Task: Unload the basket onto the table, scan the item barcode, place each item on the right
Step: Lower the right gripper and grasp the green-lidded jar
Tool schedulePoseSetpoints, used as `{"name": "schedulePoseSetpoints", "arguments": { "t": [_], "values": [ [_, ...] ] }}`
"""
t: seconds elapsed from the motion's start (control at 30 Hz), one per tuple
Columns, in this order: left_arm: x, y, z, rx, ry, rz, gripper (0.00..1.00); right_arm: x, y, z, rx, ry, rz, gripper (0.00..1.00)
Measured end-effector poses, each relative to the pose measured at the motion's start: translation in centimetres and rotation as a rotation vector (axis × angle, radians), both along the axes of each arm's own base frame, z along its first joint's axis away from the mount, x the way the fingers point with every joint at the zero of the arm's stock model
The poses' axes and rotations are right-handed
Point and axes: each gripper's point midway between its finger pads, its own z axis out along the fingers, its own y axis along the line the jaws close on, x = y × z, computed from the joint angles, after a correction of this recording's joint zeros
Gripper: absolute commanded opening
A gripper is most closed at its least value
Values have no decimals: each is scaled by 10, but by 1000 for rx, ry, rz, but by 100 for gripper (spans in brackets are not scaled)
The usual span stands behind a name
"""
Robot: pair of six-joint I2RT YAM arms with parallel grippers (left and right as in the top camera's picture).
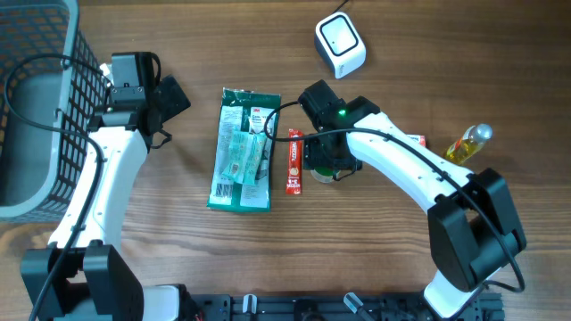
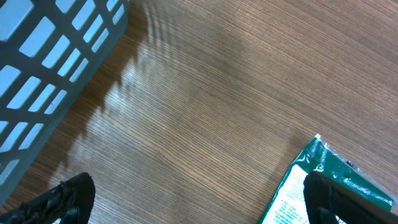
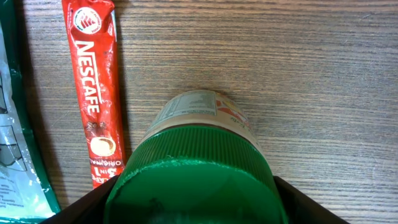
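- Overhead: the right arm reaches from the near right corner of the bench (image 1: 178,232) toward the middle, elbow bent and wrist pointing down. The right end effector (image 1: 330,162) sits on top of a green-lidded jar (image 1: 326,171), which stands upright beneath it.
- A red Nescafe stick (image 1: 293,161) lies just to one side of that end effector, and a green packet (image 1: 243,150) lies beyond the stick. The barcode scanner (image 1: 340,45) is well apart from it toward the far edge. A yellow bottle (image 1: 468,144) lies back along the arm.
- The left arm is folded beside the wire basket (image 1: 36,107). The left end effector (image 1: 169,116) is spread wide and holds nothing.
- Left wrist: bare wood lies between the open fingers (image 2: 62,199), and the packet's corner (image 2: 298,180) is at one fingertip.
- Right wrist: the jar's lid (image 3: 196,180) fills the space between the dark fingers (image 3: 305,202), which are at both of its sides but not gripping it. The jar rests on the wood.
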Motion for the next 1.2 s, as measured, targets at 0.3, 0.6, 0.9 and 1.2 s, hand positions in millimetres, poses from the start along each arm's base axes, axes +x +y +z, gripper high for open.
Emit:
{"name": "schedulePoseSetpoints", "arguments": {
  "t": [0.3,0.6,0.9,1.2],
  "values": [
    [0,0,0,0,0,0,100,-1,-11,-1,-29,14,-8,68],
    [0,0,0,0,0,0,100,6,-45,-1,-44,55,-88,68],
    [0,0,0,0,0,0,100,6,-45,-2,-46,55,-58,99],
    [0,0,0,0,0,0,100,10,-43,-1,-38,38,-49,100]
  ]
}}
